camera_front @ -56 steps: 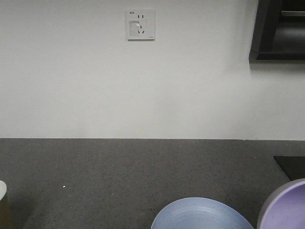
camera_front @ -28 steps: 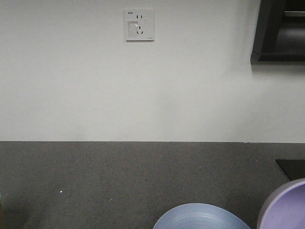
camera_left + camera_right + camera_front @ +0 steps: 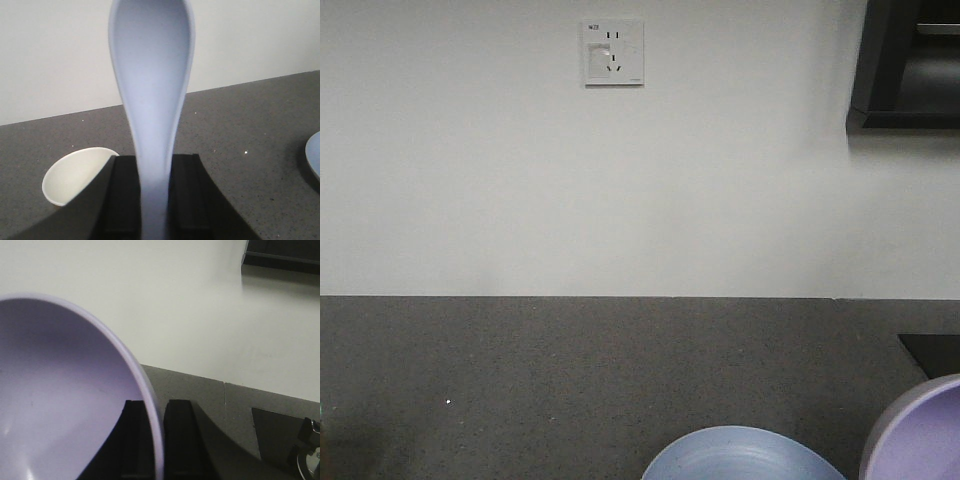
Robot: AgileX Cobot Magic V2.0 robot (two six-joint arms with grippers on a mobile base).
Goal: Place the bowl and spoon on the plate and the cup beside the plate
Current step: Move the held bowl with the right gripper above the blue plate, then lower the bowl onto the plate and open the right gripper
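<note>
The pale blue spoon stands upright in the left wrist view, scoop up, and my left gripper is shut on its handle. Down to its left on the dark counter is the brown cup, showing its white inside. The light-blue plate lies at the bottom middle of the front view, and its edge shows at the right of the left wrist view. The lavender bowl is tilted, with my right gripper shut on its rim. The bowl also shows right of the plate.
A white wall with a socket backs the grey speckled counter. A dark cabinet hangs at the upper right. A black panel lies on the counter's right side, with a metal fitting near it.
The front view shifted slightly a second ago, and the cup's rim at its left edge dropped out of sight. Plate and bowl have stayed in place over the last half second.
</note>
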